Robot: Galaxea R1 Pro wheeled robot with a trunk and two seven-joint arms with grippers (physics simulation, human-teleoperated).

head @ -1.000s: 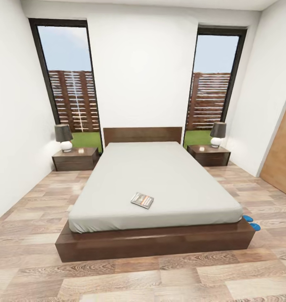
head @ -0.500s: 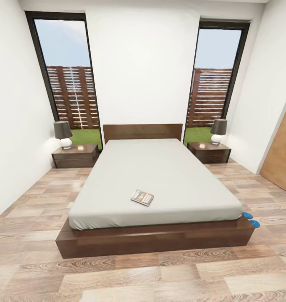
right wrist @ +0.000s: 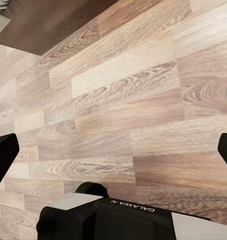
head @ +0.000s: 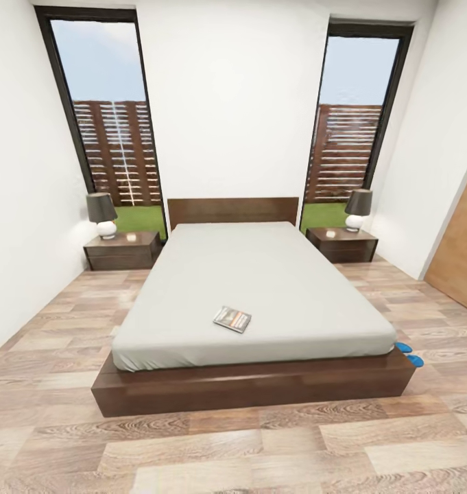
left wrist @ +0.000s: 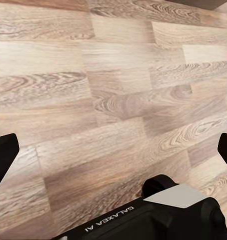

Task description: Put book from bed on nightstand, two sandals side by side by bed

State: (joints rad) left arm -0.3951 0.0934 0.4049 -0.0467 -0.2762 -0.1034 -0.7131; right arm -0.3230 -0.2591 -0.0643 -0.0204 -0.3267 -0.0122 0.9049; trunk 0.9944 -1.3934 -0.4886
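I see the thin paperback book [head: 232, 319] lying flat on the smooth grey mattress of the bed [head: 260, 288], near its foot; two blue sandals [head: 409, 354] sit on the wood-plank floor [head: 260, 453] by the frame's right corner. Both my left gripper [left wrist: 113, 152] and right gripper [right wrist: 113, 150] hang spread wide above bare planks, holding nothing.

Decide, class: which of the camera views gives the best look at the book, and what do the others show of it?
The head view is best: the book lies flat on the bed near its foot end, fully in sight. Both wrist views look down at the wood-plank floor, with the fingertips of each gripper at the picture's edges.
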